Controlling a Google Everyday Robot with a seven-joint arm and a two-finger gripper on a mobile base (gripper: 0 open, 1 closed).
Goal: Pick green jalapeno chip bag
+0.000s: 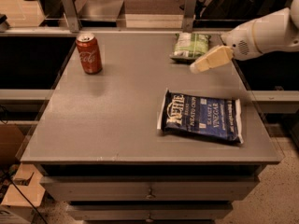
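The green jalapeno chip bag (190,46) lies near the far right edge of the grey table (121,111); it is small, puffy and light green with white patches. My gripper (196,68), cream coloured on a white arm, reaches in from the right. Its tip hovers just in front of and slightly right of the bag, above the table, and it holds nothing that I can see.
A larger dark-blue Kettle chip bag (202,117) lies flat on the right front part of the table. A red Coca-Cola can (88,54) stands upright at the far left. Two metal posts (68,9) and a rail run along the far edge.
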